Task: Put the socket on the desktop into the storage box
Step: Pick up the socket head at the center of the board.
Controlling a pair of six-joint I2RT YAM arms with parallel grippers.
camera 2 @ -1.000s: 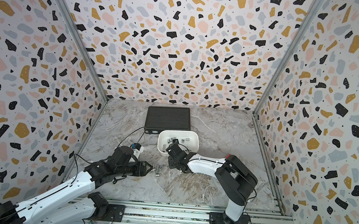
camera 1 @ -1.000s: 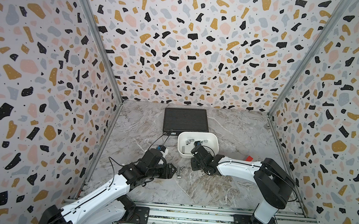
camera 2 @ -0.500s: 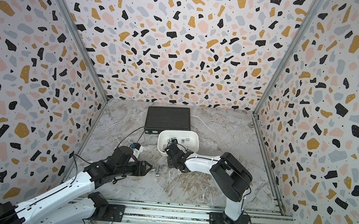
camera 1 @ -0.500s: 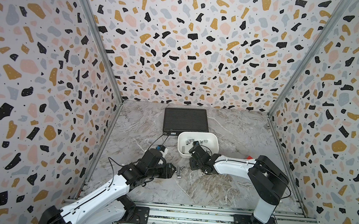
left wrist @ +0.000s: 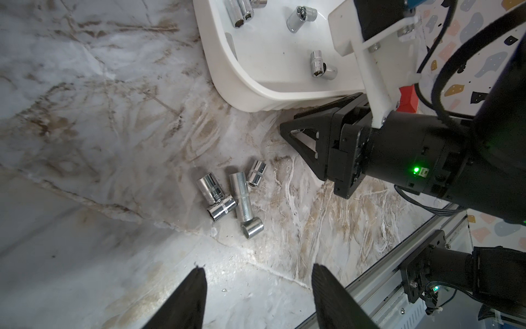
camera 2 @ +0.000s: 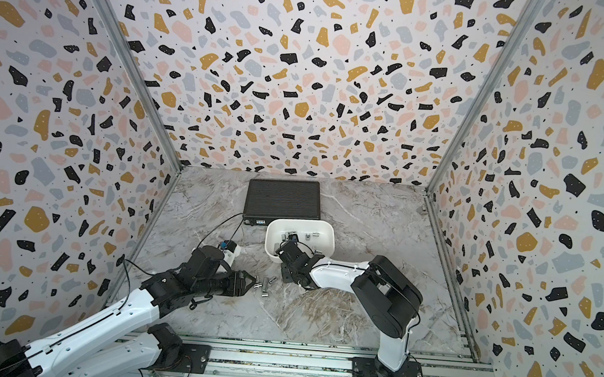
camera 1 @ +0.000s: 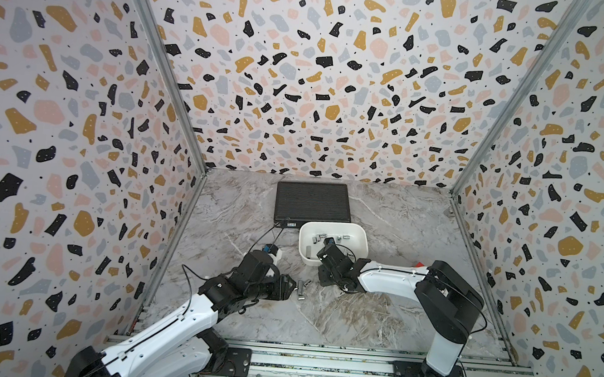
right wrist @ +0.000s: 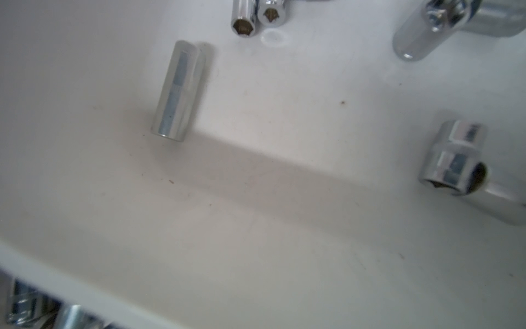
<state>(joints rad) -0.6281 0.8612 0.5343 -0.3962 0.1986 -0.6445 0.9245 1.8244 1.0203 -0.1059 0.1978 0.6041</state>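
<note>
Meanwhile, the right arm has folded its elbow in toward the storage box over the last second. Its pincer, the right gripper, has kept low, just outside the box's robot-side wall and close to the loose sockets. Seen from the side, its 2 black fingers look nearly together with nothing visible between them, but I cannot tell whether they are fully clenched. The left gripper has not shifted. It hovers released, jaws apart and empty, on the far side of the loose cluster from the box.

The task's things are split. At least 6 chrome sockets already lie on the box floor, among them a long deep socket on its side. 5 more sockets remain on the marble desktop in a tight, touching huddle near the box's robot-side corner, between the 2 grippers.

Judging by this, a drop-off looks finished and the right arm is turning to the next pick, so the job seems roughly half done. The huddle is the snag: rounded, touching pieces will likely roll or nudge their neighbours when 1 is pinched.
</note>
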